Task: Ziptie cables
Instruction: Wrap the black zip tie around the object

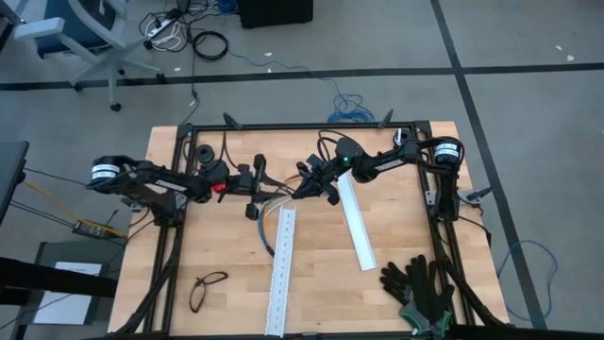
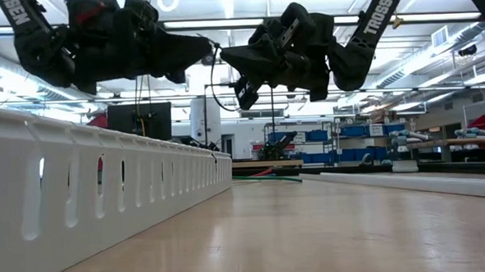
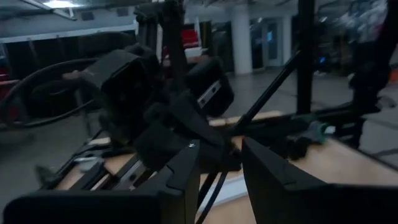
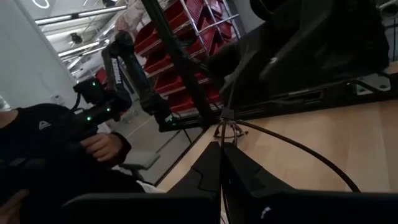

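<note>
The cables [image 1: 268, 223], a curved bundle of thin coloured wires, lie on the table by the far end of a white rail, their upper wires reaching toward the grippers. Both grippers hover above them, tip to tip. My right gripper [image 1: 304, 186] [image 4: 222, 155] is shut on a thin dark strap [image 4: 226, 132]. My left gripper [image 1: 259, 185] [image 3: 221, 168] faces it with its fingers apart; the strap [image 3: 214, 182] passes through the gap, and I cannot tell whether it touches them. My right gripper pinches the thin dark strap [image 4: 225, 147] between its two fingertips, which point level toward the table's left. From the tips the strap runs on toward the left gripper, clear of the table. A small loop [image 4: 227, 128] sits just beyond the fingertips.
Two long white rails [image 1: 281, 274] [image 1: 357, 225] lie on the table; the nearer one fills the low view's left [image 2: 105, 191]. Black gloves [image 1: 421, 287] lie near right, glasses [image 1: 207, 289] near left. A black frame [image 1: 302, 126] borders the table. A person [image 4: 56, 149] sits beyond its edge.
</note>
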Available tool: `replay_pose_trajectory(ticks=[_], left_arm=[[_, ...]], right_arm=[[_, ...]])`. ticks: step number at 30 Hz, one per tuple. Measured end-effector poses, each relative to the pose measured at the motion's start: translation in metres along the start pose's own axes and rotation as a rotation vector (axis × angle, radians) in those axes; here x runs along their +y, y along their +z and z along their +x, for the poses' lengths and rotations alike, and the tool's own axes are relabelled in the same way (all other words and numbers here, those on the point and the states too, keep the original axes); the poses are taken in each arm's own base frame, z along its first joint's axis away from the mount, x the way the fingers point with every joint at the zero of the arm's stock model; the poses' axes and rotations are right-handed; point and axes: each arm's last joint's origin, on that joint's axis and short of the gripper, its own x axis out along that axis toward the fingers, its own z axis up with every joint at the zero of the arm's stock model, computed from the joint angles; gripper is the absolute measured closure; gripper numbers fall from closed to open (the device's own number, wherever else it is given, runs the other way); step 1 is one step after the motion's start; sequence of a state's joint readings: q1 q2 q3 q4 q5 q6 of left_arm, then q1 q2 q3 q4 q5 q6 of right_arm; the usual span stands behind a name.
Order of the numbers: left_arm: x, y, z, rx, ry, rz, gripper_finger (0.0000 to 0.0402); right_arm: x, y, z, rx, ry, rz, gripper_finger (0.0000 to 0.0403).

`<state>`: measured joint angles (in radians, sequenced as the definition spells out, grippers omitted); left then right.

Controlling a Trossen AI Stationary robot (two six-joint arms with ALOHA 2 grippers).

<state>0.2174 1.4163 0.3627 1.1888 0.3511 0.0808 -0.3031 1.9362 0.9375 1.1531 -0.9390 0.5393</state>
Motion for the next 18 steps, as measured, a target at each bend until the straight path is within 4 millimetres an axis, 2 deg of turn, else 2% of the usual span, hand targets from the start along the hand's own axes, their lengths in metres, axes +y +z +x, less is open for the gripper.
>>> replay_pose_trajectory(ticks=[9,18], left_arm=[[0.006,-0.009,0.022,0.003,-0.092,-0.017,0.0312],[0.017,-0.005,0.017,-0.043,-0.161,-0.062,0.0312]], right_arm=[[0.000,0.000,0.000,0.001,-0.001,0.009,0.0403],[0.000,0.000,0.000,0.008,0.007,0.012,0.0403]])
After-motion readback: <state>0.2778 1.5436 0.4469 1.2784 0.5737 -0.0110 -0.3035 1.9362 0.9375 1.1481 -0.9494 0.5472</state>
